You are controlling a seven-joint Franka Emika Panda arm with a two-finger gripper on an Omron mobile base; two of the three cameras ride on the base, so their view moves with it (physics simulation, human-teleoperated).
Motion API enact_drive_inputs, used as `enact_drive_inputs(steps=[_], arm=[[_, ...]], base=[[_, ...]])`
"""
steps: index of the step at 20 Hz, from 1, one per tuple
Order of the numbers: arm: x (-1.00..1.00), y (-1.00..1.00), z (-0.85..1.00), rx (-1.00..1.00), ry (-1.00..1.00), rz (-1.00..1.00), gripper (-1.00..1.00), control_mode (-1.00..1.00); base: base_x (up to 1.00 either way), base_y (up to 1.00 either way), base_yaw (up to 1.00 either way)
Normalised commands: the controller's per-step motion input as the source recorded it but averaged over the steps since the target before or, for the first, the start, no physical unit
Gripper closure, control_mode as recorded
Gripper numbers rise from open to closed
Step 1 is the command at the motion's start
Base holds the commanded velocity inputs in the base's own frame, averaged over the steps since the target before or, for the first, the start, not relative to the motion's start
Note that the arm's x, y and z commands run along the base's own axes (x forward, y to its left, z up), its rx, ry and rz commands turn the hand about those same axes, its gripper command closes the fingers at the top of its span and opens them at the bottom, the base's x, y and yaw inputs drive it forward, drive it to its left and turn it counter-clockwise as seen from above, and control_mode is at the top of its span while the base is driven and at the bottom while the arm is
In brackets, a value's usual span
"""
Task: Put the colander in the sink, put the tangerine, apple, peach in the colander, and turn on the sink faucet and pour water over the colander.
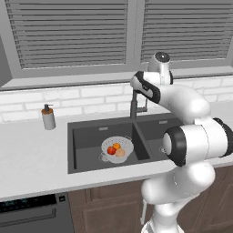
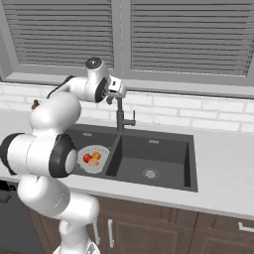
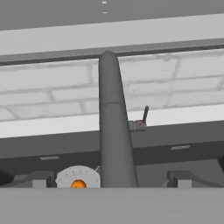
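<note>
Colander [image 1: 117, 149] in left sink [image 1: 86, 136] basin, holding tangerine [image 1: 117, 146], apple [image 1: 111, 150], peach [image 1: 120, 153]. Tool [image 3: 109, 178] spread wide, released, straddling faucet [image 3: 113, 127] spout. Soap dispenser [image 1: 48, 117] near countertop [image 1: 32, 154] back edge.

1. Legible text, labels, brands, numbers, signs: none found in any view.
2. Soap dispenser [image 1: 48, 117] on bench [image 1: 32, 154]: plain grey, unlabelled.
3. Sink faucet [image 2: 120, 115]: unmarked black; small red spot at lever base, no lettering.
</note>
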Motion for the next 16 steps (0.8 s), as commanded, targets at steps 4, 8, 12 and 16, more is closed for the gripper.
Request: enact_drive_inputs(steps=[4, 8, 12, 16], arm=[[0.08, 0.00, -0.49, 0.00, 0.03, 0.00, -1.00, -1.00], [0.17, 0.00, -0.40, 0.00, 0.04, 0.00, -1.00, -1.00], [0.15, 0.02, -0.35, 0.02, 0.04, 0.03, -1.00, -1.00], [0.05, 0.34, -0.38, 0.03, 0.06, 0.05, -1.00, -1.00]], base=[[0.00, 0.00, 0.00], [0.00, 0.00, 0.00], [0.00, 0.00, 0.00], [0.00, 0.00, 0.00]])
